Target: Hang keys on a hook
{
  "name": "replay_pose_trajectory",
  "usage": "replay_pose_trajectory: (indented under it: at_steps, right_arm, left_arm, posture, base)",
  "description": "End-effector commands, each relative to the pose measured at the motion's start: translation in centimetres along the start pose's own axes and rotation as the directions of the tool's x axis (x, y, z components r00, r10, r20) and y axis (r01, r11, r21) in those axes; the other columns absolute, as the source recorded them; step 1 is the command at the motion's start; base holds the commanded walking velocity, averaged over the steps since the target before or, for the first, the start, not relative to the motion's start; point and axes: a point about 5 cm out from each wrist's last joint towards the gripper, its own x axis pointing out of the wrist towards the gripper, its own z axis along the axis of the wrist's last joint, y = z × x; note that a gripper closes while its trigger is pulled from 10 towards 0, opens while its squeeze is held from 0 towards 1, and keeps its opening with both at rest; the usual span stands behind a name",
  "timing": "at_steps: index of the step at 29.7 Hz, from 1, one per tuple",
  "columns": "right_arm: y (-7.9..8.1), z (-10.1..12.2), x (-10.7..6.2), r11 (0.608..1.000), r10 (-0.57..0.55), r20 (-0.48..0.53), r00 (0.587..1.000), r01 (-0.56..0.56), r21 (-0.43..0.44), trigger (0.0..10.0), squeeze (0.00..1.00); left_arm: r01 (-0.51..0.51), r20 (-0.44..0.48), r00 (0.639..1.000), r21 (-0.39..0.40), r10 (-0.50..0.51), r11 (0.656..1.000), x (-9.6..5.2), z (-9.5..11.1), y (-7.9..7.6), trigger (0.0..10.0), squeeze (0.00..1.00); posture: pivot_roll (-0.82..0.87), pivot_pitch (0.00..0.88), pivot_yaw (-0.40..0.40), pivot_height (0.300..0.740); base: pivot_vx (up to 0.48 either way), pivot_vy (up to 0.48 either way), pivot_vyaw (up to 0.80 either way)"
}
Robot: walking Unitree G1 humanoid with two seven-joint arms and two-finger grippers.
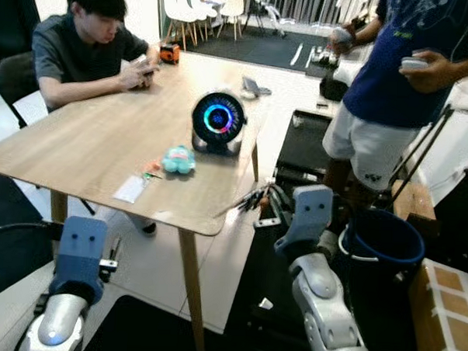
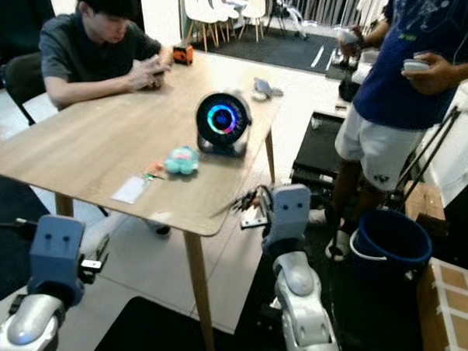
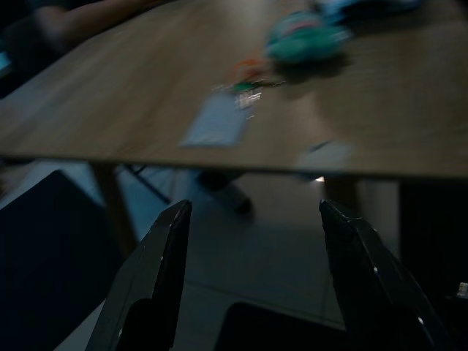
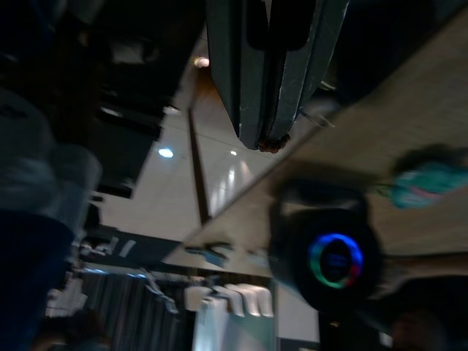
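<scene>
Pale wooden worktop (image 1: 87, 150) carries the small bunch of keys with an orange tag (image 1: 152, 170) near its near edge, beside a white card (image 1: 130, 189) and just in front of a teal plush toy (image 1: 178, 159). Behind the toy stands a round black fan with a glowing ring (image 1: 218, 120). The left gripper (image 3: 248, 219) hangs below the near edge, its jaws spread wide and holding nothing. The right gripper (image 1: 248, 201) reaches toward the near right corner, jaws pressed together with a small brown thing held at the tips. A seated person in a dark shirt (image 1: 84, 45) sits at the far left corner; a person in a blue shirt (image 1: 402, 66) stands beyond the right edge near a dark blue bucket (image 1: 383, 238).
</scene>
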Motion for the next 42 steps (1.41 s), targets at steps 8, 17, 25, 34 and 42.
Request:
replay_pose_trajectory:
  at_steps: [8,17,25,34,42]
  right_arm:
    - [0.18,-0.24,-0.22,1.0,-0.001,-0.003,1.0,0.001,0.021,10.0,0.0]
    - [0.26,-0.34,-0.23,1.0,0.006,-0.009,1.0,-0.005,0.016,10.0,0.0]
    - [0.58,-0.67,-0.32,1.0,0.028,-0.027,0.999,-0.028,-0.006,10.0,0.0]
    - [0.71,-0.8,-0.25,0.999,0.041,-0.038,0.998,-0.041,-0.014,10.0,0.0]
    - [0.74,-0.73,-0.23,0.999,0.045,-0.034,0.998,-0.046,-0.013,10.0,0.0]
  left_arm:
    - [0.002,-0.017,1.0,-0.004,-0.002,1.0,-0.29,-0.38,0.02,10.0,0.0]
    - [0.001,-0.024,1.0,-0.004,-0.002,1.0,-0.28,-0.48,0.0,10.0,0.0]
    - [-0.002,-0.031,1.0,0.0,0.002,1.0,-0.41,-0.62,0.04,10.0,0.0]
    - [-0.003,-0.034,0.999,0.001,0.003,1.0,-0.42,-0.73,0.01,10.0,0.0]
    - [-0.002,-0.035,0.999,0.002,0.002,1.0,-0.42,-0.8,-0.03,10.0,0.0]
  posture:
    - [0.16,0.135,-0.044,0.74]
    - [0.16,0.138,-0.044,0.74]
    - [0.16,0.139,-0.046,0.74]
    - [0.16,0.137,-0.051,0.74]
    - [0.16,0.135,-0.051,0.74]
  base:
    - [0.0,0.0,0.0]
    - [0.0,0.0,0.0]
    - [0.0,0.0,0.0]
    - [0.0,0.0,0.76]
    - [0.0,0.0,0.8]
